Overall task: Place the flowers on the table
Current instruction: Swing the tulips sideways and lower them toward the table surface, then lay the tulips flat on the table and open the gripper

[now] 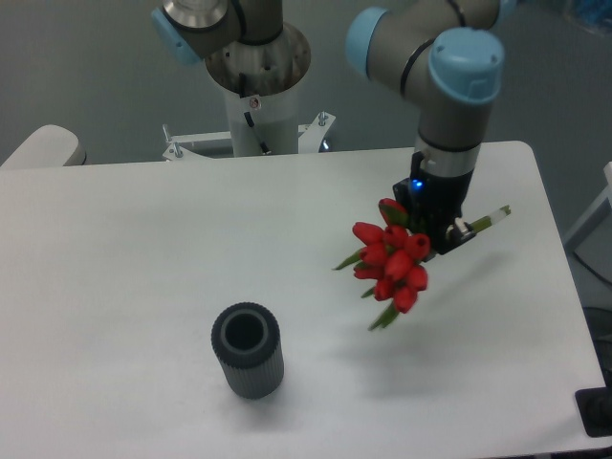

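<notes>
The flowers [392,263], a bunch of red tulip heads with green leaves, hang tilted in the air above the right half of the white table [124,249]. Their pale green stems stick out to the upper right [490,219]. My gripper [442,236] is shut on the stems just behind the tulip heads and holds the bunch clear of the tabletop. The fingertips are partly hidden by the blooms.
A dark grey ribbed cylindrical vase [248,350] stands upright and empty on the table at the front centre, to the lower left of the flowers. The arm's base pedestal [258,86] stands behind the table's far edge. The table's right edge is near the gripper.
</notes>
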Controlling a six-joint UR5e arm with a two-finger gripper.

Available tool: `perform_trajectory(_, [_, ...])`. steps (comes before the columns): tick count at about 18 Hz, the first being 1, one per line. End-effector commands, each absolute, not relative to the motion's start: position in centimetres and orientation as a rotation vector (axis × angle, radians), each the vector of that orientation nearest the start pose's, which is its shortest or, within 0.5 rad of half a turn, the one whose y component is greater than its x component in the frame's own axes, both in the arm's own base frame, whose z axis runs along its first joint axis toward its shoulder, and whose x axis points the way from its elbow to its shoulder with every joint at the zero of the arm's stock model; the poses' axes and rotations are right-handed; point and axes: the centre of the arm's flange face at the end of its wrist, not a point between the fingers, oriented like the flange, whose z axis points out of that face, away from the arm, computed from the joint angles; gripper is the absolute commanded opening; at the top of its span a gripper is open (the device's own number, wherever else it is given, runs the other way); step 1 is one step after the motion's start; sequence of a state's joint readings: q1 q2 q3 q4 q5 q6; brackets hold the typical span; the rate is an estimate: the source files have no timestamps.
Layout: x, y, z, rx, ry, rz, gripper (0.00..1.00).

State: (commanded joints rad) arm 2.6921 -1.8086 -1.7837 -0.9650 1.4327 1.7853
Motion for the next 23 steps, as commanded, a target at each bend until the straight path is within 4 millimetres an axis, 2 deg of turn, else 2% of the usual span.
perform_trajectory(5, [-45.0, 35.4, 31.0, -2.987, 1.110, 0.236, 0.29])
perform_trajectory(15, [-44.5, 35.3, 25.7, -3.049, 0.987, 0.134, 0.30])
perform_trajectory(19, [-44.4, 35.6, 24.6, -3.048, 0.998, 0.099, 0.32])
perform_trajectory(21, [-44.3, 35.9, 24.4, -3.044, 1.010, 0.097, 0.38])
perform_trajectory(22, [-44.4, 36.1, 24.3, -3.043, 1.012, 0.104, 0.50])
perform_trajectory(23, [-44.6, 36.2, 24.4, -3.037, 1.010, 0.120, 0.70])
